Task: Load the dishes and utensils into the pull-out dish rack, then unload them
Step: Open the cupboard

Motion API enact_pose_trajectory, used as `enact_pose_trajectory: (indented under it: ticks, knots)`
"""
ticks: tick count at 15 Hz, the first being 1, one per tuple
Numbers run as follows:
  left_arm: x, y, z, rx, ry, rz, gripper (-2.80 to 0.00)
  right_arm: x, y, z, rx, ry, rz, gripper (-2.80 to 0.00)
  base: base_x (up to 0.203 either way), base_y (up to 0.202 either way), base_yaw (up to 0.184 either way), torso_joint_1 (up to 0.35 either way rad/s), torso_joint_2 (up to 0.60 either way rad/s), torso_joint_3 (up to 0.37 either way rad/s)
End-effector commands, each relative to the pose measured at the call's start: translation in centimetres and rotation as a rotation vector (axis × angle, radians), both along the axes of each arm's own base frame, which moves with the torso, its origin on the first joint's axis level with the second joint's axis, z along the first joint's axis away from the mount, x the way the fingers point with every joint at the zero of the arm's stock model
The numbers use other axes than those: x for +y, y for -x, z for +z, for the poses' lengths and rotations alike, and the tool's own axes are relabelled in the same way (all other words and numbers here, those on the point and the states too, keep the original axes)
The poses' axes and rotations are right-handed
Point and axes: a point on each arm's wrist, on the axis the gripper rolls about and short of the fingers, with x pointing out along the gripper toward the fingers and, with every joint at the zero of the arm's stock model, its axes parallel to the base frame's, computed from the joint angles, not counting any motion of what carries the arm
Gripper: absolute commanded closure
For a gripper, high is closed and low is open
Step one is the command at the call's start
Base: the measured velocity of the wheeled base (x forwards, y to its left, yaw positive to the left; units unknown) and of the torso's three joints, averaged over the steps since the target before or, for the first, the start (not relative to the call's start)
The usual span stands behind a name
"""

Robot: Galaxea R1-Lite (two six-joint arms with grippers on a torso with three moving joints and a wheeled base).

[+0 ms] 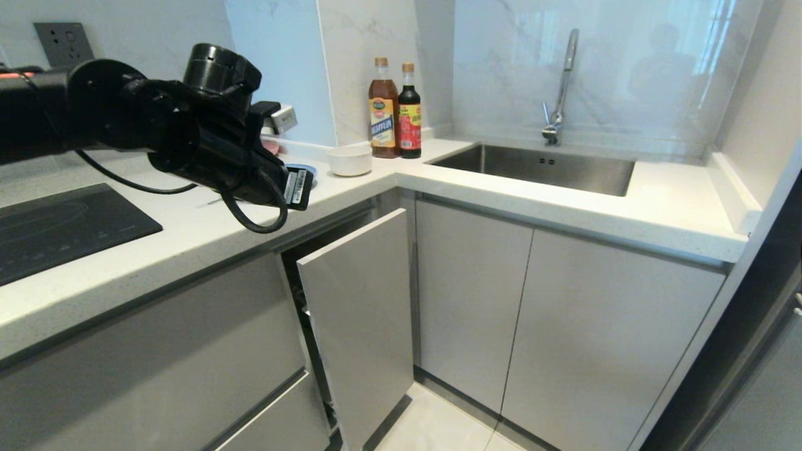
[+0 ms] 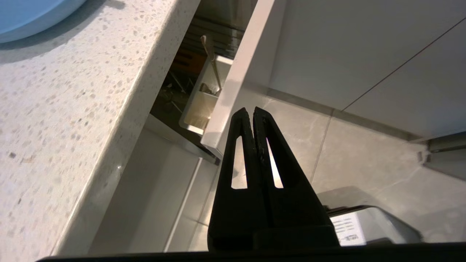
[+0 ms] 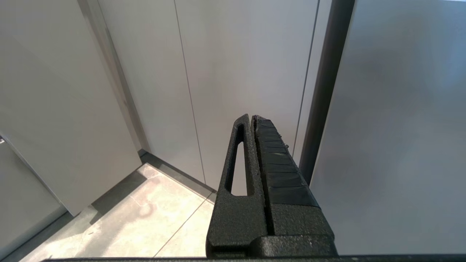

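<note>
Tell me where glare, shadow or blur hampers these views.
Head view: the left arm blocks much of the counter; reflections on the wall. Left wrist view: the rack sits in deep shadow, light-blue plate soft. Right wrist view: glare and shadow on the floor.

The countertop (image 2: 54, 120) was speckled polished stone, the sink (image 1: 539, 166) brushed steel, the rack's front panel (image 1: 360, 326) smooth matt, the gripper fingers (image 2: 247, 145) textured black plastic

Head cam looks down across the corner counter (image 1: 489, 188); left wrist cam hangs close over its edge, sharing the pulled-out rack front (image 1: 360, 326); right wrist cam probably faces low cabinets.
</note>
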Motion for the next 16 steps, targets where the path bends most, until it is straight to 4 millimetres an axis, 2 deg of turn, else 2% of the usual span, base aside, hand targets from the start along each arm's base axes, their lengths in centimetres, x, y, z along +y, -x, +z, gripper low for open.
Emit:
enact_pose_trajectory:
  ticks: [1, 4, 5, 6, 10, 16]
  knots:
    - [-0.5, -1.5, -2.0, 0.052, -0.025, -0.003, 0.00, 0.0, 0.0, 0.0, 0.000, 0.000, 0.001, 0.00, 0.000, 0.000, 0.000, 0.000, 0.00, 0.000]
    - [-0.8, -1.8, -2.6, 0.068, -0.031, -0.009, 0.00, 0.0, 0.0, 0.0, -0.001, 0.000, 0.001, 0.00, 0.000, 0.000, 0.000, 0.000, 0.00, 0.000]
    - [-0.9, -1.8, -2.6, 0.068, -0.034, -0.010, -2.51, 0.0, 0.0, 0.0, 0.001, 0.000, 0.000, 0.00, 0.000, 0.000, 0.000, 0.000, 0.00, 0.000]
    - [-0.8, -1.9, -2.6, 0.068, -0.039, -0.013, -2.80, 0.0, 0.0, 0.0, 0.001, 0.000, 0.000, 0.00, 0.000, 0.000, 0.000, 0.000, 0.00, 0.000]
    - [-1.1, -2.5, -3.3, 0.076, -0.060, -0.030, -2.80, 0.0, 0.0, 0.0, 0.000, 0.000, 0.000, 0.00, 0.000, 0.000, 0.000, 0.000, 0.00, 0.000]
    - [-1.6, -5.2, -6.6, 0.137, -0.069, -0.030, -2.80, 0.0, 0.0, 0.0, 0.001, 0.000, 0.000, 0.00, 0.000, 0.000, 0.000, 0.000, 0.00, 0.000]
